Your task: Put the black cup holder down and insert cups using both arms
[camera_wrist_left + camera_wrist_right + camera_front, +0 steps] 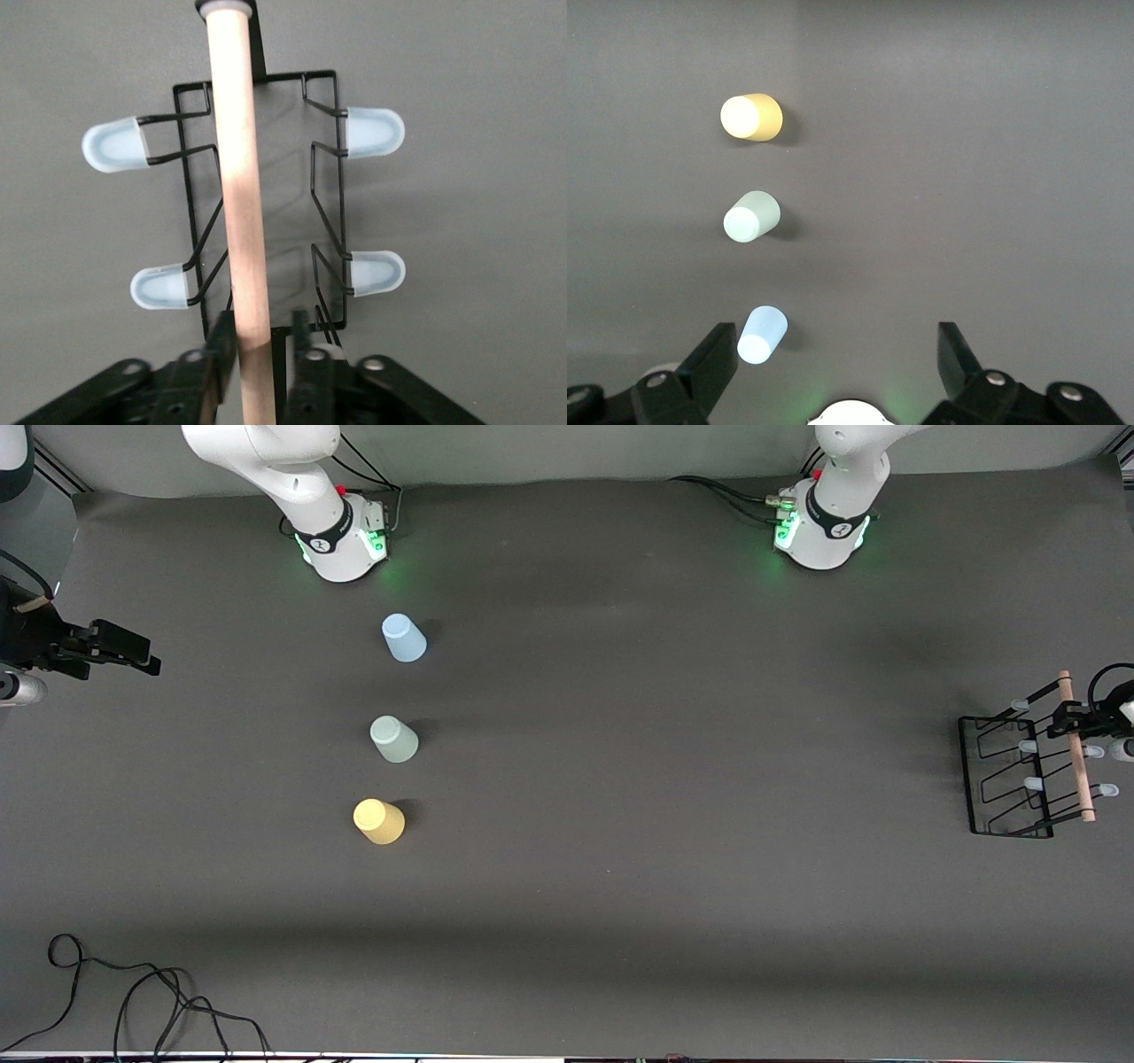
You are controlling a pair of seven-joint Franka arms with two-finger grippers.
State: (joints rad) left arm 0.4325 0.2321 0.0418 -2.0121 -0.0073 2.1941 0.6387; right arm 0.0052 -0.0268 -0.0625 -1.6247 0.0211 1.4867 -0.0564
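Left tool (263,341) closing on black cup holder's (1010,779) wooden rod handle (241,195); lift level, avoid swinging. Right tool (837,363) gapes empty, waiting above the counter (620,779).

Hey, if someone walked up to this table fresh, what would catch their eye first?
Probably the three upside-down cups lined up on the dark table toward the right arm's end: light blue cup farthest from the front camera, mint green cup in the middle, yellow cup nearest. Next, the black cup holder at the left arm's end, with the left gripper closing on its wooden handle.
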